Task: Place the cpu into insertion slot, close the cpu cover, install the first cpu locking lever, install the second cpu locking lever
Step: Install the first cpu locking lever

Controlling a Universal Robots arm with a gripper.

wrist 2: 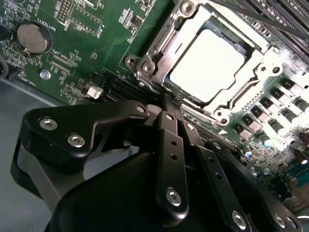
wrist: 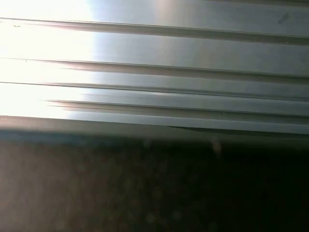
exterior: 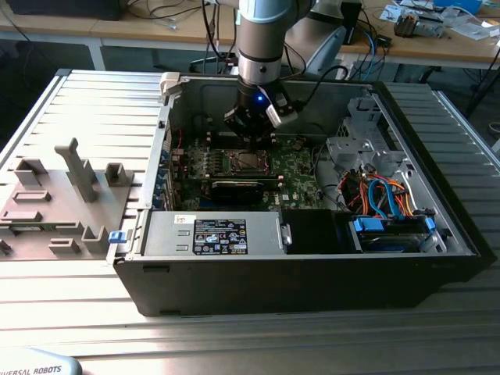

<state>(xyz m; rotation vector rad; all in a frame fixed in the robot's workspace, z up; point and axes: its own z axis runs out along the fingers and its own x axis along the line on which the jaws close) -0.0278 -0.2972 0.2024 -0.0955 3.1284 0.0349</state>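
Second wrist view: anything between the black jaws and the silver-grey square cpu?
Yes. In the second wrist view, the edge of the silvery metal cpu cover frame and its corner screws lie between the gripper and the cpu; the green circuit board shows alongside.

One chip (wrist 2: 206, 65) under one metal cover frame (wrist 2: 159, 36); one coin battery (wrist 2: 32, 37); one computer case (exterior: 312, 273); one gripper (wrist 2: 169, 104); one robot arm (exterior: 264, 39).

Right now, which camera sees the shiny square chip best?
The second wrist view: the cpu sits large and plain in the insertion slot. In the exterior view it is a tiny square under the gripper. The first wrist view faces ridged metal.
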